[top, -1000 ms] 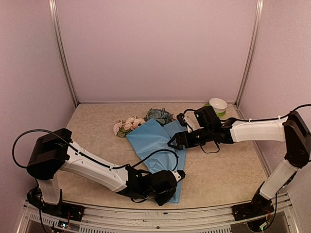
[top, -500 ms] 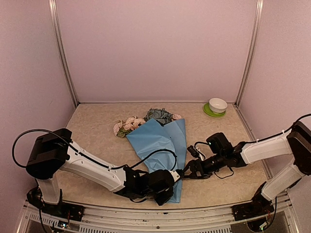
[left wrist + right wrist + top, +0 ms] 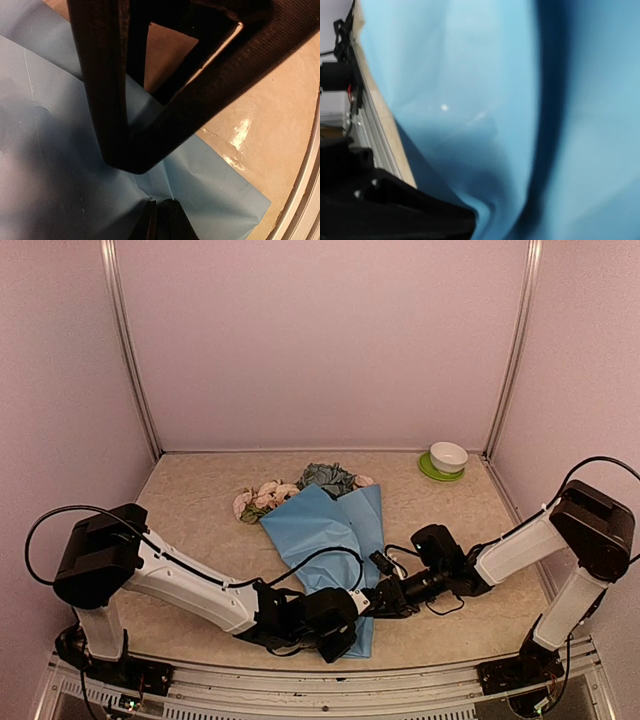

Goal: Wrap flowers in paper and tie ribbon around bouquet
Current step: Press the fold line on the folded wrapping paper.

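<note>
Creased light blue paper [image 3: 485, 75] fills the frame; 1 black claw finger [image 3: 395, 215] shows lower left.

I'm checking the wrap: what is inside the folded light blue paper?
At its far end, pale pink blooms and dusty blue-grey blooms poke out of the light blue wrapping paper. Anything deeper, such as stems, is covered by the sheet and cannot be seen.

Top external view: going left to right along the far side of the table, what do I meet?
Pink blooms → blue-grey blooms → small pink bloom → white bowl on its green saucer.
</note>
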Action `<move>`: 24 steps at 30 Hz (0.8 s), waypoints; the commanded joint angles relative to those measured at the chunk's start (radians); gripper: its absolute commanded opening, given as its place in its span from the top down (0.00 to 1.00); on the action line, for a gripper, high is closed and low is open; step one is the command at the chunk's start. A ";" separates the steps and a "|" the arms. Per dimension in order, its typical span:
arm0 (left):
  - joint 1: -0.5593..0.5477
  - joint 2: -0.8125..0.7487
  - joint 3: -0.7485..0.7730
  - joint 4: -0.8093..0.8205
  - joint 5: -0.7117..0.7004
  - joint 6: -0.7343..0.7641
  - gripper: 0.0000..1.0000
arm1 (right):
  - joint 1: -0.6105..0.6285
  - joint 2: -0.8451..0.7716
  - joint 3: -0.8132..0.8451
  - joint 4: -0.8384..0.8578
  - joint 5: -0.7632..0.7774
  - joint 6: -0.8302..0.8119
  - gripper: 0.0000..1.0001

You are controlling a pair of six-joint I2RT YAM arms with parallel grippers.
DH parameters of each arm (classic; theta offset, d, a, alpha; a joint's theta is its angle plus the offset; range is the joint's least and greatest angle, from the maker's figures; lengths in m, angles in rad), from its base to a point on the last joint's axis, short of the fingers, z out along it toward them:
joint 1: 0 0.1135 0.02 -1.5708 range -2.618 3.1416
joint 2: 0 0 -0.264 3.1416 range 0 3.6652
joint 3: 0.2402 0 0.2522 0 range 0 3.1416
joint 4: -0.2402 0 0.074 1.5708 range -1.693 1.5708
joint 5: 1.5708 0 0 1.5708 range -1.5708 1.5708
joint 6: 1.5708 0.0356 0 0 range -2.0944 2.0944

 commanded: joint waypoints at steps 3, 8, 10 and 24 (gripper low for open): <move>0.015 -0.027 -0.033 0.017 0.060 -0.003 0.88 | 0.022 0.031 -0.011 0.080 -0.029 0.036 0.84; 0.051 -0.166 -0.079 0.100 0.136 0.009 0.55 | 0.020 0.032 0.000 0.012 -0.009 -0.023 1.00; 0.086 -0.245 -0.109 0.119 0.177 0.011 0.45 | 0.016 0.024 0.005 -0.026 -0.004 -0.054 1.00; 0.583 -0.445 -0.220 -0.035 -0.014 0.001 0.39 | 0.011 -0.019 0.058 -0.242 -0.028 -0.233 1.00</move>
